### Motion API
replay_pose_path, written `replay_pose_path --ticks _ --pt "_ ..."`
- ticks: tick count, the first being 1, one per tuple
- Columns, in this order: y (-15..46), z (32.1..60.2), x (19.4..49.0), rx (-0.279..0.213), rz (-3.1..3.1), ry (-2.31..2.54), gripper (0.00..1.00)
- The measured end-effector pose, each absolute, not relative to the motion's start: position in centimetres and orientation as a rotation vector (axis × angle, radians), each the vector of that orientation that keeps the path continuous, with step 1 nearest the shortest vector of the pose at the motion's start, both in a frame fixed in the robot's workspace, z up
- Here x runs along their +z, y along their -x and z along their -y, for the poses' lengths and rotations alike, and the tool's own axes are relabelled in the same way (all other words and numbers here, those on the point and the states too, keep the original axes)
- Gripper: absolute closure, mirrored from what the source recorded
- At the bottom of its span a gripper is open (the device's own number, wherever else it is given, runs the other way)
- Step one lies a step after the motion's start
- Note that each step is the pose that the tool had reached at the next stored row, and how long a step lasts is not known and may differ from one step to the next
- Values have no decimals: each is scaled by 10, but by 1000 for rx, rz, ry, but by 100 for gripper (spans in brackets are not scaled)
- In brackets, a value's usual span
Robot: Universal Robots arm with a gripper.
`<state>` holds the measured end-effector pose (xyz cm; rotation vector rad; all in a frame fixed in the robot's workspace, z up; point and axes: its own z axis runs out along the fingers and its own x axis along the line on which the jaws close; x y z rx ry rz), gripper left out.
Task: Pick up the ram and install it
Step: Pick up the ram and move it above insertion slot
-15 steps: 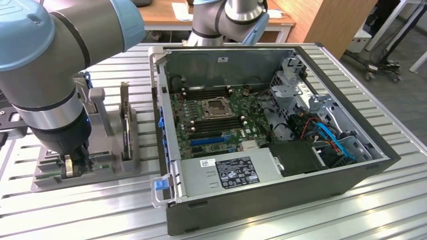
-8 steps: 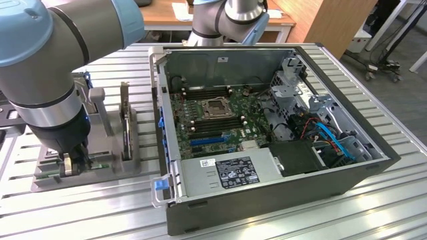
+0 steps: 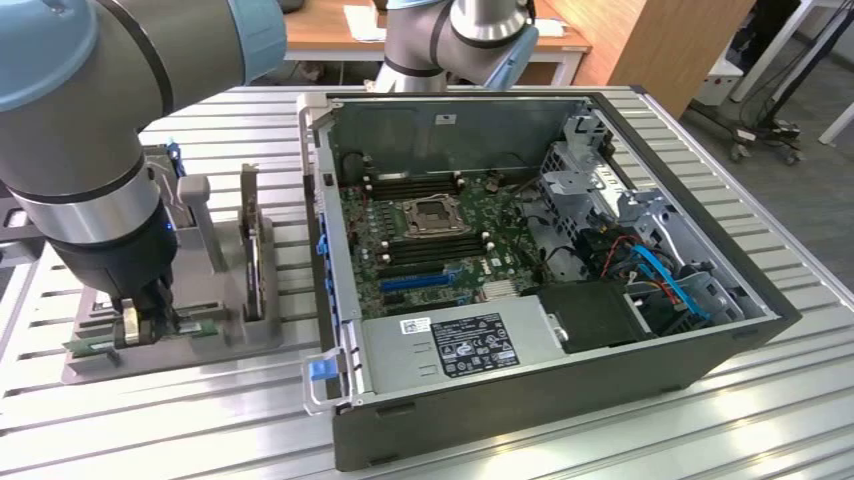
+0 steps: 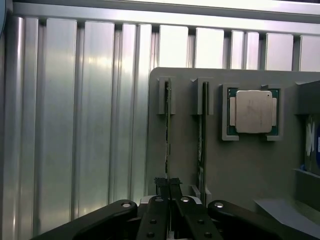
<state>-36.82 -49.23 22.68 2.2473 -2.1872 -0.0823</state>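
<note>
Grasp step, pick not finished. Lower left of the exterior view: my gripper (image 3: 138, 328) is down on the grey holder (image 3: 267, 335), jaws pinched shut on the ram (image 3: 94, 345). The ram is a thin green stick lying lengthwise in its slot, and it looks seated, not lifted clear.

Wrist view: fingertips (image 4: 168, 184) meet on the ram's top edge (image 4: 168, 125), seen edge-on in the slot. A second stick (image 4: 202, 130) stands in the neighbouring slot, just beside mine and not touched. A processor chip (image 4: 252, 111) sits in its own pocket in the same holder (image 4: 240, 165).

Moving right in the exterior view, a dark expansion card (image 3: 250, 235) stands upright in the holder, near my wrist. Right of that is the open computer case (image 3: 534, 400) with the motherboard (image 3: 427, 230) exposed; the memory slots (image 3: 400, 185) sit above and below the processor socket (image 3: 437, 215).

My read: hold secured, install not started. The next move calls for a straight pull up out of the slot with no twist, so the stick doesn't bind or clip the neighbouring stick or the card. The grip must stay square for lining up with a memory slot.
</note>
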Motion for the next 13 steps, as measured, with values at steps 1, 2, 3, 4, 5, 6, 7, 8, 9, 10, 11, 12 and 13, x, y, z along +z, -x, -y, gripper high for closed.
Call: replay_pose_path --ticks 1,2,3,4,5,6,7,8,9,10,11,12,13 --pt "368 492 229 -82 2187 -2247 89" --pt "368 492 231 -82 2187 -2247 89" --pt "368 492 233 -82 2187 -2247 89" --pt "368 492 235 -82 2187 -2247 89" --pt "368 492 237 -82 2187 -2247 89" --pt "368 492 239 -82 2187 -2247 89" --pt "368 492 241 -82 2187 -2247 89" --pt "368 492 243 -82 2187 -2247 89" --pt "368 492 246 -82 2187 -2247 89" --pt "368 492 248 -82 2187 -2247 89" --pt "368 492 250 -82 2187 -2247 89" --pt "368 492 252 -82 2187 -2247 89" --pt "368 492 254 -82 2187 -2247 89"
